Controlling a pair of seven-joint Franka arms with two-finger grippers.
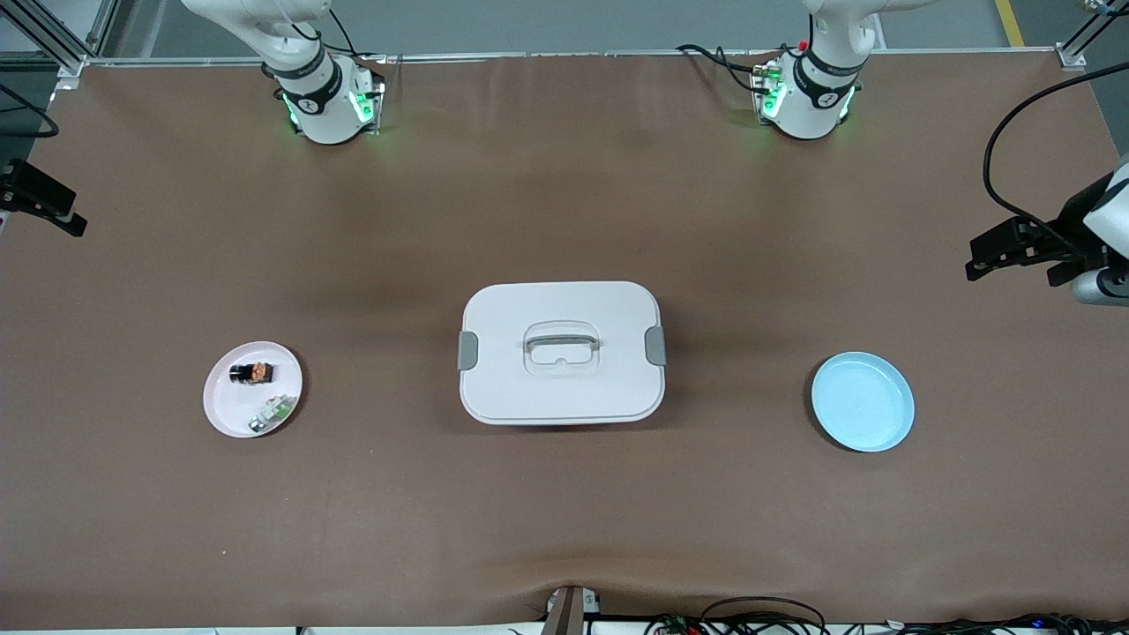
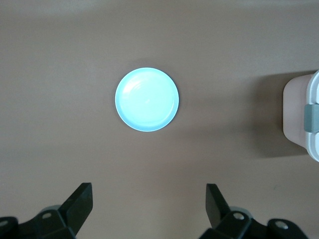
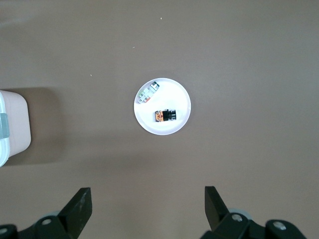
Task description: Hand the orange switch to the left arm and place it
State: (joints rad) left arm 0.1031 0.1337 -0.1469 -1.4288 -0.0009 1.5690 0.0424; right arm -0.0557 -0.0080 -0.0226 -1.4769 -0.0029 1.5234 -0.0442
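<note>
On the brown worktop, the orange switch lay in a pink plate, beside the box. Left hand and right hand hung released above the plates.

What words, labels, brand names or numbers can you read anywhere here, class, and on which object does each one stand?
None can be read.
Arm bases: small dark marks, too small to read.
Box, orange switch, pink plate, blue plate: no lettering visible.
</note>
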